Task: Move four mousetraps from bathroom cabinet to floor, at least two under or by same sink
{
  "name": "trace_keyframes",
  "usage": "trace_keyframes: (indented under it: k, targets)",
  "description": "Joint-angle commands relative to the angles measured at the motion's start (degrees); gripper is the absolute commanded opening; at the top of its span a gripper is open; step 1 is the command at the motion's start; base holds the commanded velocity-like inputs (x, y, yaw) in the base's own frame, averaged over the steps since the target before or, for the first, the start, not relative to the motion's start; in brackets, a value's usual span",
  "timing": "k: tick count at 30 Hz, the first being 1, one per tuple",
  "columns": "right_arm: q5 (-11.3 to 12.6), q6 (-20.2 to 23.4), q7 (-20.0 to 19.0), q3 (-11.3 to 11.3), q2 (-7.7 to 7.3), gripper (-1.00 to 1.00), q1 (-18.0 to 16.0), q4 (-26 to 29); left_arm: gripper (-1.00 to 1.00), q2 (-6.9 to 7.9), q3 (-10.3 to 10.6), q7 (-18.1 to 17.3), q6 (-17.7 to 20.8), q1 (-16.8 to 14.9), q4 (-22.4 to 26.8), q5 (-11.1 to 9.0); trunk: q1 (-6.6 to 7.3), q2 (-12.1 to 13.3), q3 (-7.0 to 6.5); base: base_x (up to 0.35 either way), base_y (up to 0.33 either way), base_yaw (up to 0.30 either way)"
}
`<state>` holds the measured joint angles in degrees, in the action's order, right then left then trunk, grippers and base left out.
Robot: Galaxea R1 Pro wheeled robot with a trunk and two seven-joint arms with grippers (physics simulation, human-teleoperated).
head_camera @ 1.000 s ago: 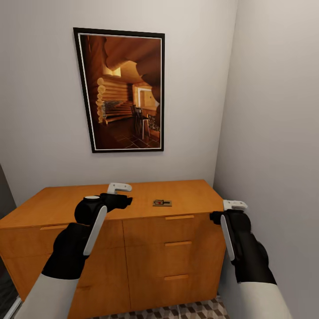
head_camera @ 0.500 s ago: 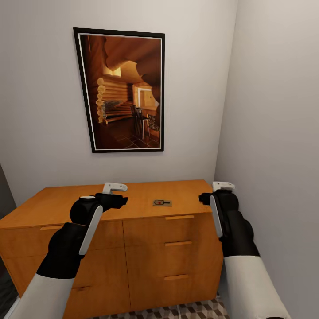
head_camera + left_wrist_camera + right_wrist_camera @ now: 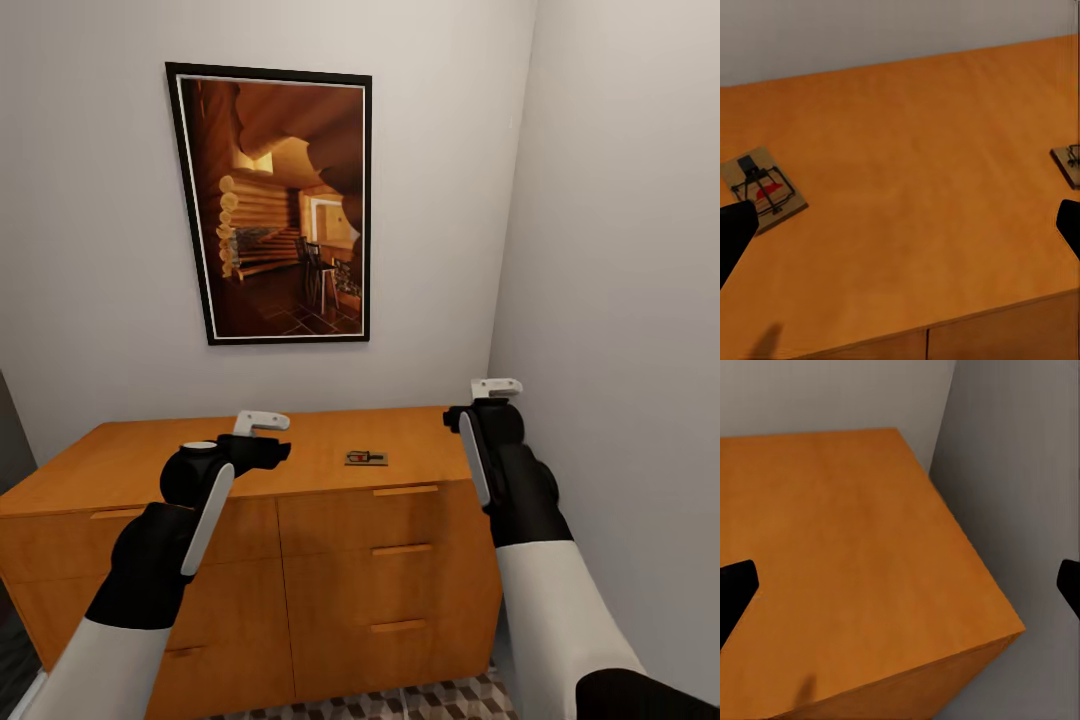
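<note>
The orange-brown cabinet (image 3: pixel 130 465) stands against the back wall. One tan mousetrap (image 3: pixel 366 458) with a red mark lies near the front of its top, right of centre. In the left wrist view a mousetrap (image 3: pixel 763 191) lies on the cabinet top (image 3: pixel 915 165), and the edge of a second mousetrap (image 3: pixel 1070 163) shows at the frame's side. My left gripper (image 3: pixel 275 450) hovers over the top's front middle, open and empty (image 3: pixel 900 229). My right gripper (image 3: pixel 455 415) hangs open and empty (image 3: pixel 900 589) above the cabinet's right end (image 3: pixel 855 555).
A framed cabin picture (image 3: pixel 280 205) hangs on the wall above the cabinet. The right side wall (image 3: pixel 620 300) stands close beside the cabinet's end and my right arm. A strip of cube-patterned floor tiles (image 3: pixel 440 700) shows below the cabinet's drawers (image 3: pixel 400 550).
My right arm has risen from beside the cabinet's front corner and swung inward, so its gripper now hangs over the top's right end. The left arm has barely shifted.
</note>
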<state>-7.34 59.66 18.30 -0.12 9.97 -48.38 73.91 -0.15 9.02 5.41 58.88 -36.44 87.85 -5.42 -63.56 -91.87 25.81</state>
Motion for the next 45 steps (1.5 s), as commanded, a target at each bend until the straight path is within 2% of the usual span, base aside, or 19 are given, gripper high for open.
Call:
trace_keyframes:
  k: [1,6,12,31,45]
  targets:
    - [-0.5,0.3,-0.1,0.0,0.03,1.0,-0.3,-0.3,1.0,-0.13,0.0,0.6,0.2,-0.1,0.1,-0.6,0.0,0.0,0.07,0.0,0.0,0.0]
    - [-0.3,0.3,0.2,0.1,0.03,1.0,-1.1,-1.5,1.0,-1.07,0.1,0.8,0.2,-0.1,0.1,-0.6,0.0,0.0,0.07,0.093,0.0,0.0]
    - [-0.3,0.3,0.1,0.2,0.03,1.0,-1.2,-1.8,1.0,-1.43,0.1,0.9,0.1,0.0,0.1,-0.5,0.0,0.0,0.07,0.25,0.0,0.0]
    - [-0.3,0.3,-0.2,0.5,0.03,1.0,-1.3,-2.0,1.0,-1.51,0.0,1.2,0.1,-0.1,0.0,-0.5,0.0,0.0,0.07,0.304,0.0,0.0]
    - [-0.2,0.3,-1.0,0.6,0.03,1.0,-1.3,-2.2,1.0,-1.5,0.0,0.9,0.2,-0.1,-0.1,-0.5,0.0,0.0,0.07,0.061,0.0,0.0]
